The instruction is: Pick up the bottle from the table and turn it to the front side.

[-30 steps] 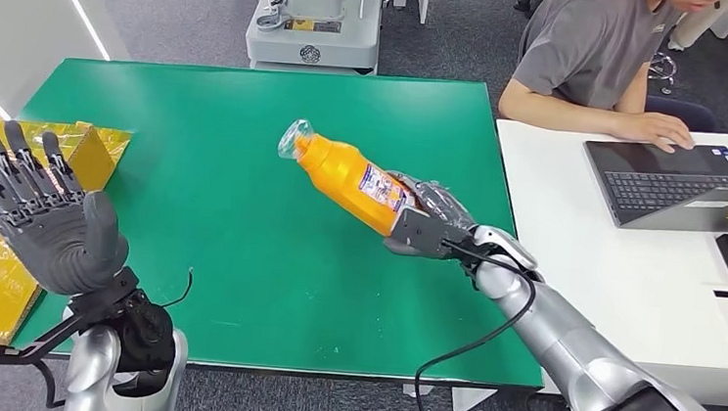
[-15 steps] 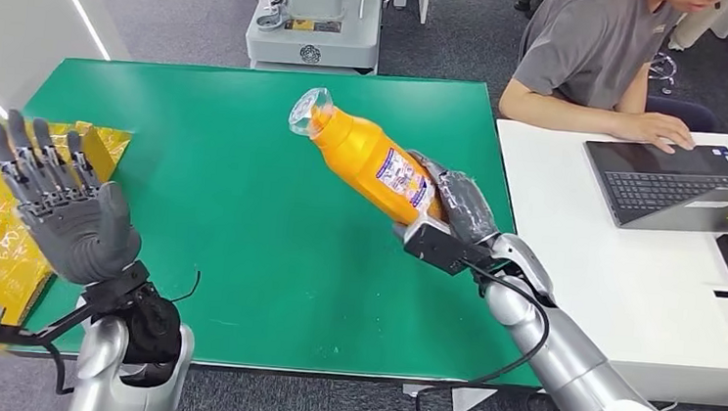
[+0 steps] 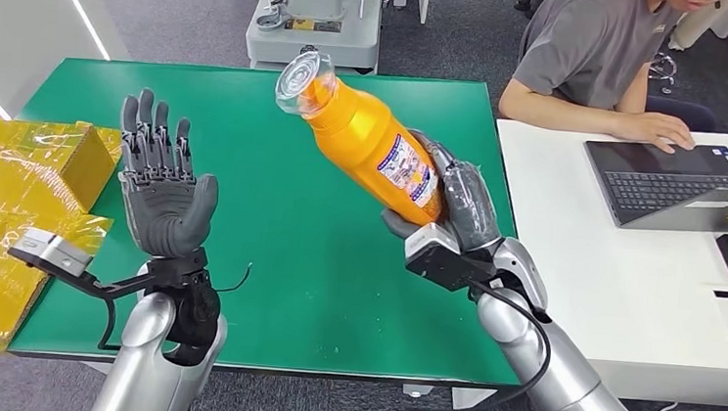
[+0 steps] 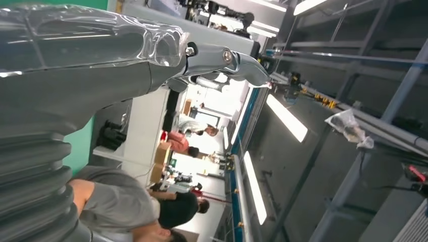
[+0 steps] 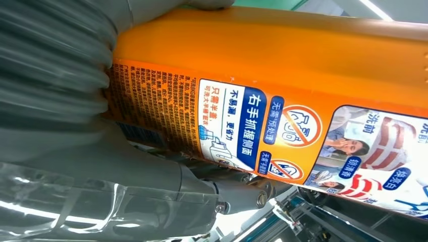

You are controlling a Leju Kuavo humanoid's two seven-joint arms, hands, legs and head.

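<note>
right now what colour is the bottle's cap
Clear, see-through; the bottle itself is orange. Head view shows it best.

Right hand [image 5: 75,126] grips orange bottle [image 5: 282,65], label showing.

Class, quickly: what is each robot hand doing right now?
Left hand: open, fingers spread, holding nothing, raised above the green table.
Right hand: grips the orange bottle, lifted and tilted.

Head view: high on the robot, facing forward and down over the green table [image 3: 265,286]. Left wrist view: close behind its hand, turned, facing away from the table toward ceiling lights. Right wrist view: pressed near the orange bottle [image 5: 282,65] above the table. Head and right wrist share the bottle.
</note>
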